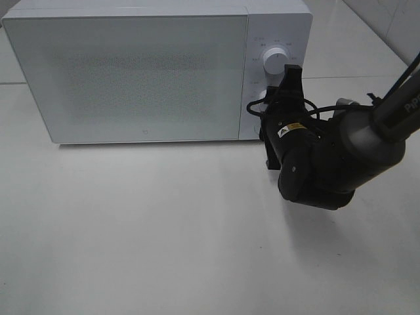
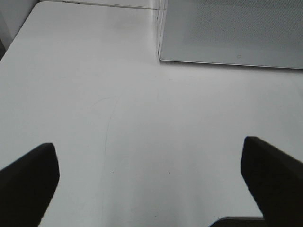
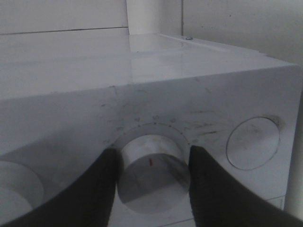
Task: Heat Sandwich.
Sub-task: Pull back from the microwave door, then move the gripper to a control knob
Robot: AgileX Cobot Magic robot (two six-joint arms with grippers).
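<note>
The white microwave (image 1: 131, 72) stands at the back of the table with its door shut. No sandwich shows in any view. My right gripper (image 1: 279, 105) is at the microwave's control panel, just below the upper dial (image 1: 274, 60). In the right wrist view its two dark fingers (image 3: 102, 189) sit on both sides of the lower dial (image 3: 152, 170) and touch it, so my right gripper (image 3: 152, 156) is shut on that dial. My left gripper (image 2: 151, 189) is open and empty over the bare table, in front of the microwave's left corner (image 2: 161, 52).
A round button (image 3: 253, 142) sits on the panel beside the gripped dial, and the upper dial (image 3: 14, 189) on its other side. The white table (image 1: 164, 230) stretches in front of the microwave. A tiled wall (image 1: 387, 20) runs at the back right.
</note>
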